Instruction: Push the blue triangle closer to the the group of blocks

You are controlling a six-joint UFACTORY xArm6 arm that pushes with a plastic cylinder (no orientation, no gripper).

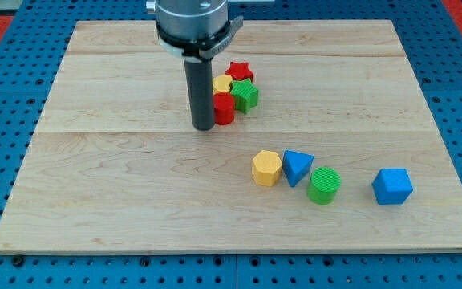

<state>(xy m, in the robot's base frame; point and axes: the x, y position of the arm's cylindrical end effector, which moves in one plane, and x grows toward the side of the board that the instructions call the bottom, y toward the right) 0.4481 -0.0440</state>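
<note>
Grey metallic cylindrical housing above a straight dark rod, my tip (204, 127) blunt.

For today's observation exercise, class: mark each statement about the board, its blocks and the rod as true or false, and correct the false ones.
1. The blue triangle lies between the yellow hexagon and the green cylinder. True.
2. My tip touches the blue triangle. False: it stands beside the red block in the upper cluster.
3. The blue cube lies farthest towards the view's right. True.
4. The red star sits near the view's bottom. False: it tops the cluster with the yellow heart and green star.
5. The green cylinder sits in the upper cluster. False: it is in the lower row.
</note>
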